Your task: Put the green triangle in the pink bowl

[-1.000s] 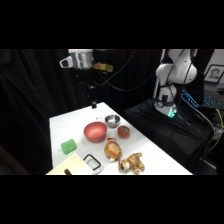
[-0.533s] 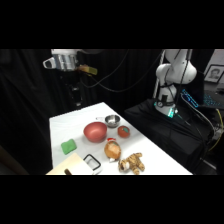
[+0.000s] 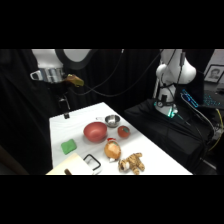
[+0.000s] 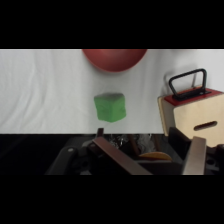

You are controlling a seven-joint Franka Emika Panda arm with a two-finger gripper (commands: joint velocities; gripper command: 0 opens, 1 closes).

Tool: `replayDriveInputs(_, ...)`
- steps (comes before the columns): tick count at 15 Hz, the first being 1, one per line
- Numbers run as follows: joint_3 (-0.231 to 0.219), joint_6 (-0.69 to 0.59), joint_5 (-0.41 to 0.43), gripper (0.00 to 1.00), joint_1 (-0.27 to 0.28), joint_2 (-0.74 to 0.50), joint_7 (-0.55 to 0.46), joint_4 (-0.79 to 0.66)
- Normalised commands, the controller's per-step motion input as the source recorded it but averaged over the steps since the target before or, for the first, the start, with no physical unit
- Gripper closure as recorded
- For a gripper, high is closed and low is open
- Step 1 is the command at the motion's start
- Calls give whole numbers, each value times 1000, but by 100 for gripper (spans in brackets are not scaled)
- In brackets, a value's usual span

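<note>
The gripper [image 3: 66, 114] hung high over the table's [image 3: 82, 116] far left corner, well apart from all the objects. In the wrist view its two fingers [image 4: 196, 154] stood apart, so the claw was wide open with nothing between them.

The green triangle [image 3: 68, 146] lay flat on the table near the left edge. It sat on the near-left side of the pink bowl [image 3: 95, 132], close to it but not touching. In the wrist view the block [image 4: 110, 106] sat on bare white surface just under the bowl's rim [image 4: 115, 59], with a clear gap between them. The bowl stood upright mid-table, and what showed of its inside looked empty.

A small metal bowl [image 3: 112, 120] stood just behind the pink one, on its right. A small red-and-green round thing [image 3: 123, 131] sat right of the pink bowl. An orange round object [image 3: 113, 149] lay nearer the camera. A brown lumpy object [image 3: 131, 162] sat beside it by the near right edge. A wooden box [image 4: 192, 115] with a red top and a black handle [image 4: 187, 82] stood right of the block in the wrist view, apart from it. In the side view it was at the table's near left edge.
</note>
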Motion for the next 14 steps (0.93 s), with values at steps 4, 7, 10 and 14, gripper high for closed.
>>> replayDriveInputs(4,76,-172,66,0,-100,469,-162,655)
replayDriveInputs(7,80,-148,43,0,-85,413,-153,575)
replayDriveInputs(10,87,-150,41,0,-87,378,-153,519)
replayDriveInputs(14,93,-124,47,0,-90,308,-161,413)
